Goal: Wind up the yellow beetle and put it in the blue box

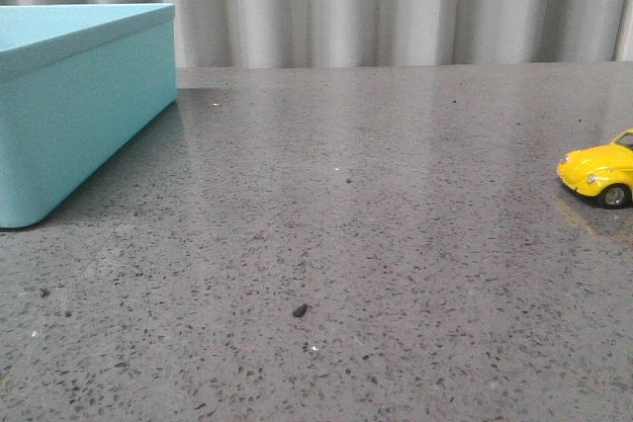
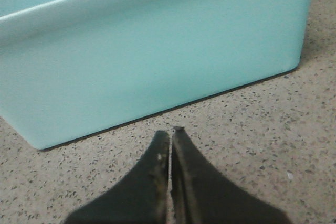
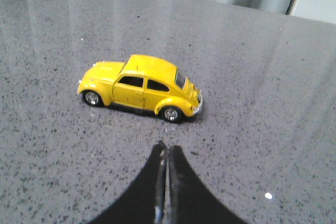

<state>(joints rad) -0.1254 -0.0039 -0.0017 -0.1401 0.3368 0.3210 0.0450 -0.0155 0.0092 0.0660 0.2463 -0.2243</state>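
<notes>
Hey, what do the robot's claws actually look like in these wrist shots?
Both look alike. The left claw has two dark, nearly black fingers that broaden toward the wrist and taper to narrow tips, with pale scuffs along their inner edges. The right claw has the same matte black tapered shape. No cables or markings show.

Standing at far left on the table (image 1: 376, 214): the blue box (image 1: 79, 126); sitting at far right, well apart: the yellow beetle (image 1: 599, 171).
</notes>
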